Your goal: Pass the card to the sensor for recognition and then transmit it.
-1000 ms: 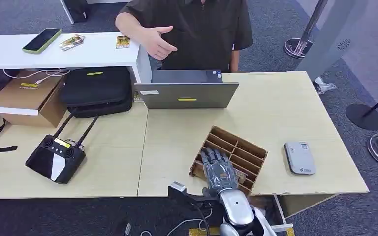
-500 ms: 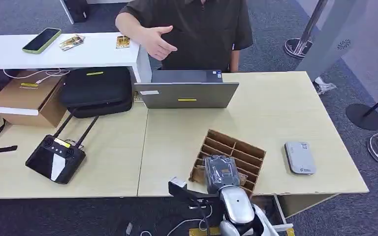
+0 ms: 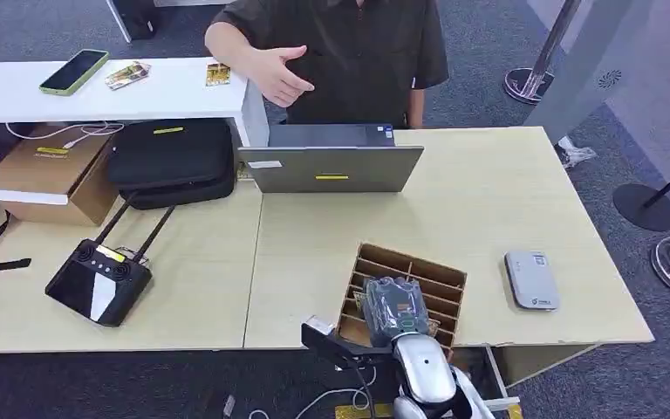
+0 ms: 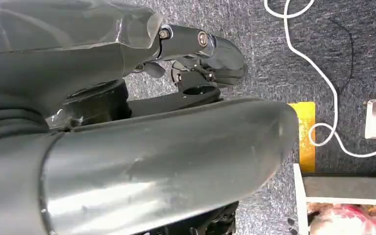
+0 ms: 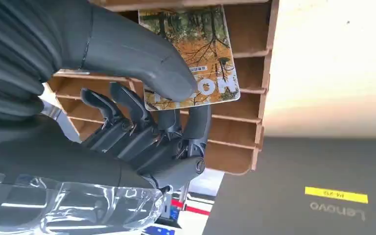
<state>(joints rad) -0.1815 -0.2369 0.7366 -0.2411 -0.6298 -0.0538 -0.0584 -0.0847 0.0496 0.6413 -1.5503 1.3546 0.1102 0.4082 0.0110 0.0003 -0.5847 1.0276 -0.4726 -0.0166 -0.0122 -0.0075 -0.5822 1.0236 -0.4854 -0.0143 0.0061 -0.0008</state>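
The robot's right hand (image 3: 393,307) sits over the slotted wooden card rack (image 3: 447,281) at the near edge of the counter (image 3: 506,183). In the right wrist view its thumb lies across the face of an autumn-forest card (image 5: 203,73), with dark fingers curled beneath the card's edge. It looks like a pinch, though I can't tell how firm it is, or whether the card has left its slot. The left hand (image 4: 196,54) hangs low over the carpet; its fingers are open.

The step, as I judge it, is drawing the card out of the rack. To do it well, the hand should pull along the line of the slot, not sideways, since the thin dividers would catch the card's corners or drag the light rack across the counter. The pinch sits near one edge, so the card may swivel; a squarer hold before lifting would help.

The grey card reader (image 3: 531,279) lies to the right of the rack, well apart from it. The printed face should arrive flat and low over it. A person (image 3: 340,52) stands behind the laptop (image 3: 331,168) with a hand out, probably the one to receive the card.
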